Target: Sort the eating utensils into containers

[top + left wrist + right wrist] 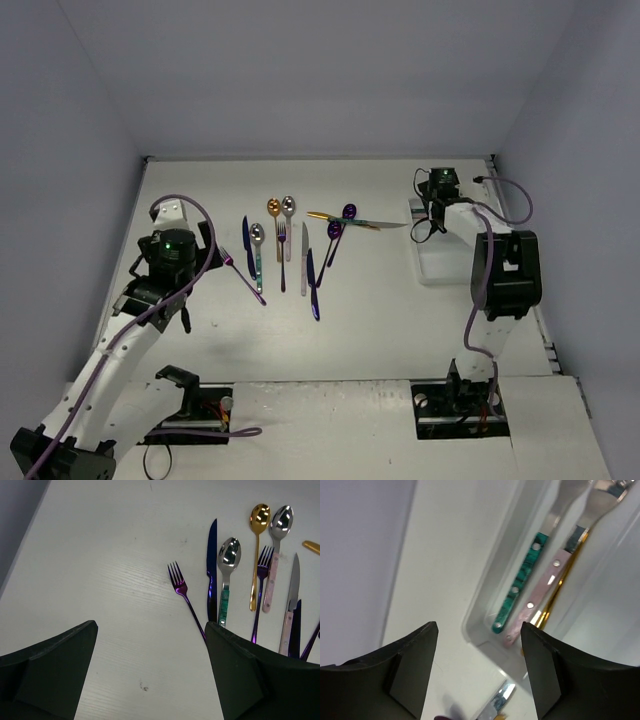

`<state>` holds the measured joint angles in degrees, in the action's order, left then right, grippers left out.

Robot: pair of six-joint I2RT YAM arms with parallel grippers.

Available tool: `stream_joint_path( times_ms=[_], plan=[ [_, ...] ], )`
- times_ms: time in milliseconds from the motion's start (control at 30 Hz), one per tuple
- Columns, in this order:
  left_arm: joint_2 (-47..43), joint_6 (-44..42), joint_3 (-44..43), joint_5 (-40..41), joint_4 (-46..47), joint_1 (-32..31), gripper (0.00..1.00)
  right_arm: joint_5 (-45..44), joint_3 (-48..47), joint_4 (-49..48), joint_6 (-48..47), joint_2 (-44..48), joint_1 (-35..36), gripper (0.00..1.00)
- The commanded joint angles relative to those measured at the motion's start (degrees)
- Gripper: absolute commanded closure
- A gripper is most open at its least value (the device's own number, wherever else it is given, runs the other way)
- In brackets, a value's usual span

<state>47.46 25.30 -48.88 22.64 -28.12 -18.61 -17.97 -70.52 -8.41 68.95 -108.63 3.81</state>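
Loose utensils lie mid-table: a purple fork (243,277) (181,587), a dark blue knife (246,245) (212,575), a teal-handled silver spoon (257,250) (227,565), a gold spoon (275,225) (257,545), a pink-handled spoon (288,222) (277,545) and a pink-handled knife (304,258). My left gripper (160,310) (150,680) is open and empty over bare table, left of the purple fork. My right gripper (430,215) (480,675) is open and empty above a corner of the white tray (435,265) (475,630). That tray holds teal-handled (520,582), pink-handled (540,587) and gold (555,597) utensils.
Two purple spoons (340,228), a gold knife (335,217) and a silvery knife (385,225) lie between the group and the tray; the knife's tip (500,697) shows below my right gripper. Walls enclose the table on three sides. The right arm covers much of the tray.
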Motion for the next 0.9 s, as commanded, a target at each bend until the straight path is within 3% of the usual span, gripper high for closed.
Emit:
stream_joint_path(
  times_ms=[0,267,567,867],
  plan=[
    [4.15,5.12,-3.79,-3.31,-1.43,0.33,0.14,-1.80,-0.92,-1.26,-7.82,10.15,1.12,0.33],
    [13.54,14.52,-6.79,-7.20,-3.70,0.29,0.13,3.93,4.75,-1.26,-25.81,23.29,4.43,0.33],
    [30.80,25.87,-10.57,-9.63,-3.70,0.31,0.17,7.97,18.35,-1.26,-32.83,39.65,10.73,0.32],
    [42.98,29.24,-14.04,-8.50,-3.78,0.52,0.23,14.55,24.69,-1.26,-40.06,46.48,11.57,0.26]
  ],
)
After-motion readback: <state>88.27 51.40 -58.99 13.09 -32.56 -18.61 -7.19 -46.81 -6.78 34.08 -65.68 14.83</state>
